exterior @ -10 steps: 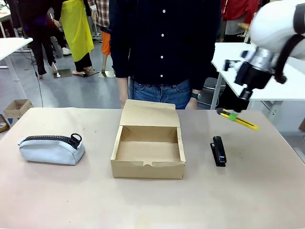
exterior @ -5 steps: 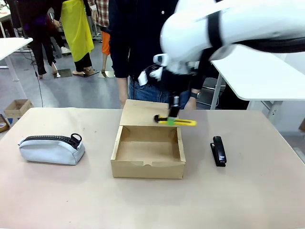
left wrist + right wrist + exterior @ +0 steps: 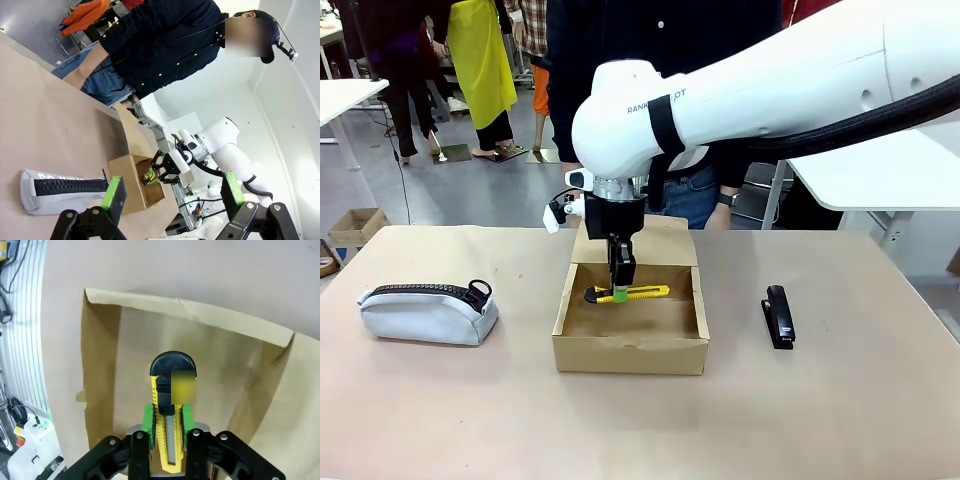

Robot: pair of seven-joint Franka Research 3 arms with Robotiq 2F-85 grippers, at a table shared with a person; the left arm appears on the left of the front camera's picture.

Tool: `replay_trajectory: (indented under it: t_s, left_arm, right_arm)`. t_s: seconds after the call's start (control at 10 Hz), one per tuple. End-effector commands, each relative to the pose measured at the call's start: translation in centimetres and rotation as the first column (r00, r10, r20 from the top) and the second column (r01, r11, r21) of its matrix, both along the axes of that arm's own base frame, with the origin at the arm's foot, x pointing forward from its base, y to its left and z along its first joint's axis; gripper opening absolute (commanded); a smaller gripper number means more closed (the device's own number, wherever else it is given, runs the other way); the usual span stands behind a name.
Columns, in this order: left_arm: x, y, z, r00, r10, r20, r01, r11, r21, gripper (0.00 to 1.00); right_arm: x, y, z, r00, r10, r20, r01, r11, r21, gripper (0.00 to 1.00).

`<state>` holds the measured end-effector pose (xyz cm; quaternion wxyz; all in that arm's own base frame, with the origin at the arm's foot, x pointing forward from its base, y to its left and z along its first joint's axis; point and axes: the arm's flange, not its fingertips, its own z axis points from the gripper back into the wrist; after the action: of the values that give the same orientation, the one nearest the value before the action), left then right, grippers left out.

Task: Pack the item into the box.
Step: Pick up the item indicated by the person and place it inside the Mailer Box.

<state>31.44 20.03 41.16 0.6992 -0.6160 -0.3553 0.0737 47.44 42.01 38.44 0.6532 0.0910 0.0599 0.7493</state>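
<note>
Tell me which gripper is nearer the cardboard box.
Right. The right gripper is in the cardboard box opening, shut on the utility knife; the left gripper is open, far off past the grey pouch.

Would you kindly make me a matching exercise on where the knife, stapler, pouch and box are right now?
Things: 1 knife; 2 stapler; 3 pouch; 4 box.
Places or states: A on the table at the robot's left; B held by the right gripper; C on the table, right of the box; D open, mid-table.
Pairs: 1-B, 2-C, 3-A, 4-D.
</note>
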Motion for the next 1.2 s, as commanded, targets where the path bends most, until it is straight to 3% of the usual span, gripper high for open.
replay_trajectory:
  t_s: [0.0,0.3,0.4,0.6,1.0,1.1]
  left_arm:
    - [-0.2,-0.1,0.1,1.0,0.0,0.028,0.0,1.0,-0.002,1.0]
    - [-0.2,-0.1,0.1,1.0,0.0,0.028,0.0,1.0,-0.002,1.0]
    - [-0.2,-0.1,0.1,1.0,0.0,0.028,0.0,1.0,-0.002,1.0]
    - [-0.2,-0.1,0.1,1.0,0.0,0.028,0.0,1.0,-0.002,1.0]
    - [-0.2,-0.1,0.1,1.0,0.0,0.028,0.0,1.0,-0.002,1.0]
    - [-0.2,-0.1,0.1,1.0,0.0,0.028,0.0,1.0,-0.002,1.0]
  right_arm:
    - [0.4,-0.6,1.4,1.0,-0.022,0.022,0.023,0.999,-0.039,0.27]
    - [0.3,-0.4,0.9,1.0,-0.002,0.009,0.002,0.999,-0.044,0.27]
    - [0.0,-0.4,0.9,1.0,0.02,0.022,-0.019,0.999,-0.034,0.69]
    - [-0.1,-0.3,0.8,0.999,0.036,0.025,-0.035,0.998,-0.054,1.0]
    - [-0.1,-1.3,1.5,0.999,-0.013,0.053,0.016,0.998,-0.057,1.0]
    - [0.2,-3.7,2.9,0.994,-0.078,0.082,0.081,0.996,-0.033,1.0]
